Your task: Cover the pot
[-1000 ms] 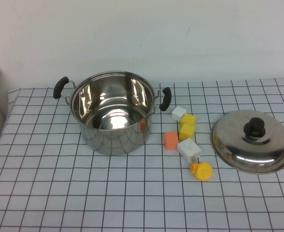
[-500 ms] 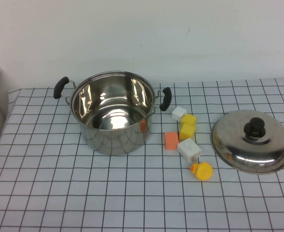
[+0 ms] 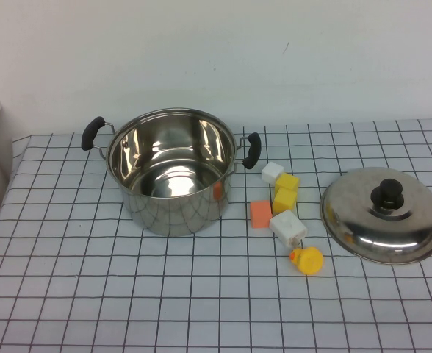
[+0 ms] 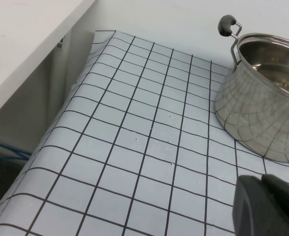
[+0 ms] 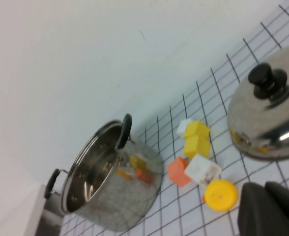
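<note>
Pot (image 3: pixel 171 170) sat uncovered, lid (image 3: pixel 383 214) apart on table (image 3: pixel 69 294); left hand (image 4: pixel 268 204) & right hand (image 5: pixel 271 209) parked off-table, both grippers closed.

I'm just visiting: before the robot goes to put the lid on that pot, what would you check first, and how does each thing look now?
1. Pot upright, open, empty: ok.
2. Lid knob-up on the table, knob free: ok.
3. Toy blocks and yellow duck lie between pot and lid: lift over them.
4. Right gripper near lid, holding nothing: ok; fingers: closed.
5. Left gripper beside pot, clear of it: ok.
</note>
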Motion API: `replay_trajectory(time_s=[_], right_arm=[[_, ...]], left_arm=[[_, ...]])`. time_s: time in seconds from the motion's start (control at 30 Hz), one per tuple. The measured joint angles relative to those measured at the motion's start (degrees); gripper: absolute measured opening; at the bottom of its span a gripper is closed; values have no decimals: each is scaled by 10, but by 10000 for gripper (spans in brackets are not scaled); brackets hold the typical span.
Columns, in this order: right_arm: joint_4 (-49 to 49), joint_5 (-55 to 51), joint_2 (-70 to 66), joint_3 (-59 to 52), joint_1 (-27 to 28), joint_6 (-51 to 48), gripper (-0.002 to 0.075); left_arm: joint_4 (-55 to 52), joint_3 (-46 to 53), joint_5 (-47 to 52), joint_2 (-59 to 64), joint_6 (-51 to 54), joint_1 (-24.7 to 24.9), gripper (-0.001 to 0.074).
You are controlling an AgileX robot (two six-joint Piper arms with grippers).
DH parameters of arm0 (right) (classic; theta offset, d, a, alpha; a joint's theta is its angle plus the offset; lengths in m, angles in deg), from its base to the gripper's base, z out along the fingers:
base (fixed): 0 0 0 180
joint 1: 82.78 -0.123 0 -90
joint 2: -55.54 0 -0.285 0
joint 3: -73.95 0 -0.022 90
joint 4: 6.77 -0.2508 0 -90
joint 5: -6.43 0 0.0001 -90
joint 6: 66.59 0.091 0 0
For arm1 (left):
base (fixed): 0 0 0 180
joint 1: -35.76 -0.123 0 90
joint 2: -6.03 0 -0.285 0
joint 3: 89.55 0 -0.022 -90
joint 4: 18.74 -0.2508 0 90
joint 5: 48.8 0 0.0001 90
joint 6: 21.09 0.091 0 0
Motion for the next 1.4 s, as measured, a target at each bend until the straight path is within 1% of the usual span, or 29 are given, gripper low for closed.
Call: replay_trajectory(time_s=[0.2, 0.43, 0.6, 0.7, 0.77, 0.8, 0.9, 0.97, 1.07, 1.13, 1.17, 1.23, 1.33, 1.4], right_arm=[[-8, 20, 0, 0, 0, -98, -2], [-26, 17, 0, 3, 0, -165, -2], [-32, 7, 0, 63, 0, -289, -2], [1, 20, -2, 93, 0, -311, -1], [66, 30, -12, 109, 0, -284, 8], [104, 42, -19, 114, 0, -254, 21], [211, 110, -49, 116, 0, -144, 90], [291, 184, -82, 114, 0, -60, 185], [387, 299, -146, 106, 0, 40, 358], [429, 370, -198, 105, 0, 89, 436], [450, 403, -230, 105, 0, 108, 462], [483, 465, -300, 105, 0, 138, 489], [517, 561, -415, 105, -2, 171, 503], [524, 619, -485, 110, -16, 180, 505]], left_arm=[[0, 0, 0, 0, 0, 0, -3], [0, 0, 0, 0, 3, 0, -3], [0, 0, 0, 0, 2, 0, -3], [0, 0, 0, 0, 2, 0, -3], [0, 0, 0, 0, 2, 0, -2], [0, 0, 0, 0, 2, 0, -3], [0, 0, 0, 0, 2, 0, -3], [0, 0, 0, 0, 2, 0, -3], [0, 0, 0, 0, 2, 0, -3], [0, 0, 0, 0, 2, 0, -3], [0, 0, 0, 0, 2, 0, -3], [0, 0, 0, 0, 2, 0, -3], [0, 0, 0, 0, 2, 0, -3], [0, 0, 0, 0, 2, 0, -3]])
